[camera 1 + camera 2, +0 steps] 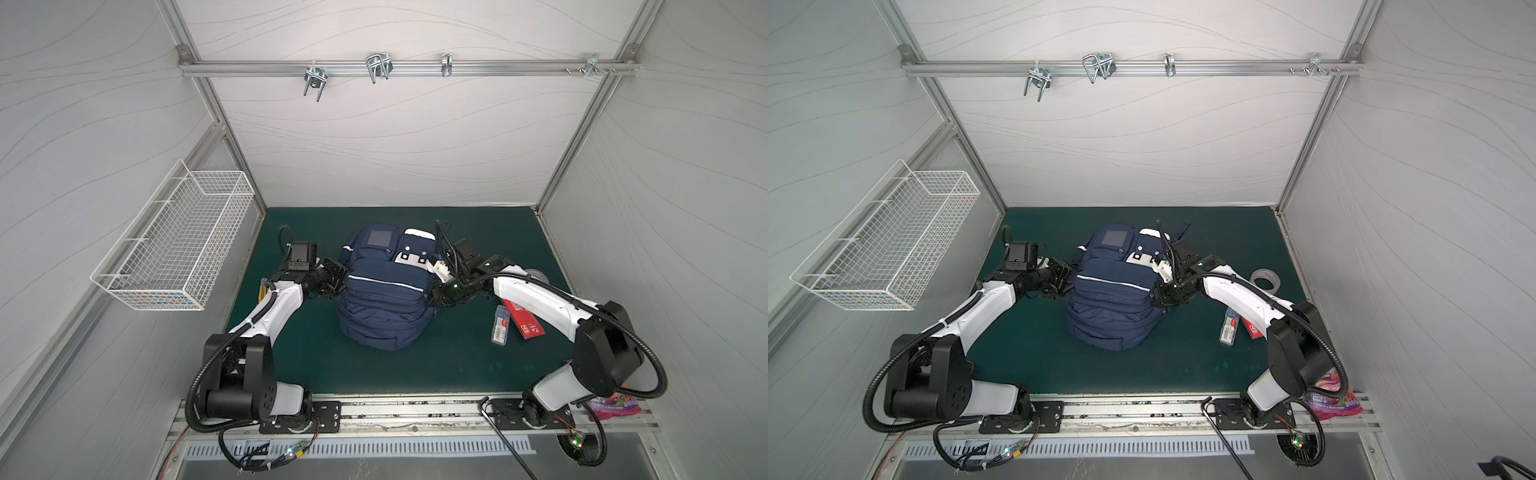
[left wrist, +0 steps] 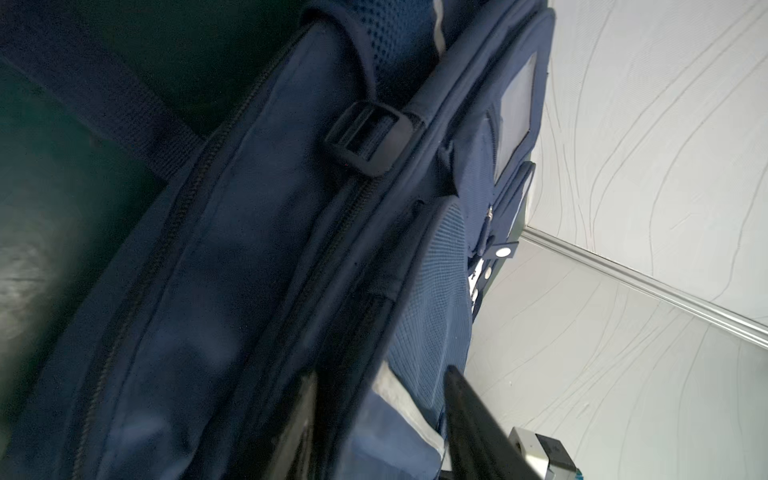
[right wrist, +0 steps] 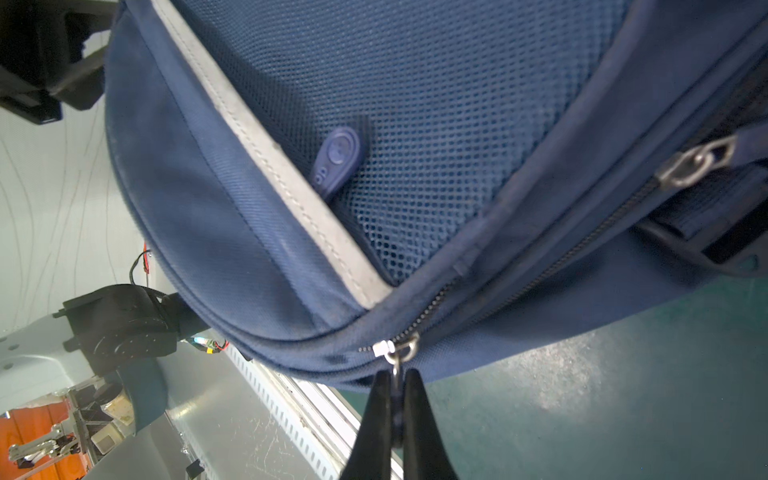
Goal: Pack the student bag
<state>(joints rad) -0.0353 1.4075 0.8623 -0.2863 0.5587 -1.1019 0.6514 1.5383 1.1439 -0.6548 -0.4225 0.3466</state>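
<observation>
The student bag (image 1: 384, 291) (image 1: 1115, 291) is a navy backpack with white stripes, lying on the green mat in both top views. My left gripper (image 1: 338, 282) (image 2: 380, 374) is at the bag's left side. Its two fingers stand apart with a fold of the bag's side fabric and a white stripe between them. My right gripper (image 1: 432, 297) (image 3: 398, 374) is at the bag's right side, shut on the metal zipper pull (image 3: 400, 353) at the end of a closed zipper. A mesh side pocket (image 3: 436, 124) fills the right wrist view.
A white wire basket (image 1: 174, 245) hangs on the left wall. By the right arm lie a tape roll (image 1: 1266, 279), a red box (image 1: 524, 322) and a clear case (image 1: 500, 326). A pink packet (image 1: 615, 405) sits at the front right. Metal hooks (image 1: 378, 66) hang on the back rail.
</observation>
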